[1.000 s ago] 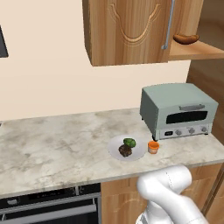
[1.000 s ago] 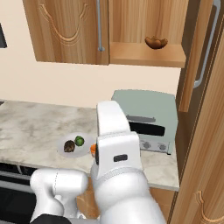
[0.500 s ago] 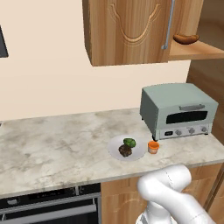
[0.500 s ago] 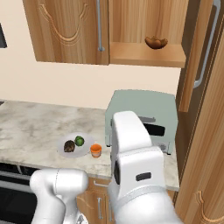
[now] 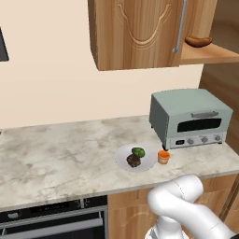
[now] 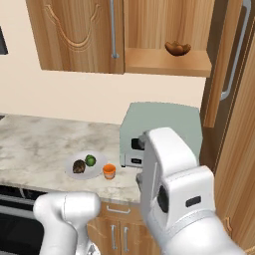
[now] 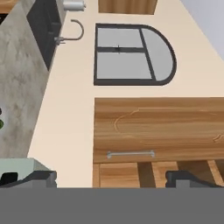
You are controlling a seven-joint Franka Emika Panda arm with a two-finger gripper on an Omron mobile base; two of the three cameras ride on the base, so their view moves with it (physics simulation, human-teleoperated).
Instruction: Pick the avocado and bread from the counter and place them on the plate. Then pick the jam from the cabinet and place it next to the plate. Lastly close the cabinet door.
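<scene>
A simulated kitchen stood with most of the job apparently done. On the marbled counter [image 5: 56, 149] sat the white plate [image 5: 122, 158], carrying the green avocado [image 5: 138, 151] and, touching it at about seven o'clock, the dark brown bread [image 5: 133, 161]. The orange jam [image 5: 163, 157] stood on the stone just beside the plate's rim at three o'clock, between the plate and the pale green toaster oven [image 5: 189, 116].

The wooden cabinet [image 6: 167, 62] above the oven was exposed, its shelf holding a glossy orange-brown sausage-shaped thing [image 6: 178, 48]. The cabinet door [image 6: 231, 55], with its long silver bar handle, hung swung out at three o'clock of the shelf in the right base view. A second, shut door [image 5: 140, 32] covered the neighbouring section.

The gripper [image 7: 111, 178] was spread wide, holding nothing, its tips pointed at the wall and the wooden cabinet front.

Judged from this, closing the door remained, and that carried the risk. The arm's bulky wrist loomed in front of the toaster oven, so a wide swing could have knocked the oven or swept the jam off its spot. A push landing near the hinge, or glancing off the handle, could have left the door ajar.
</scene>
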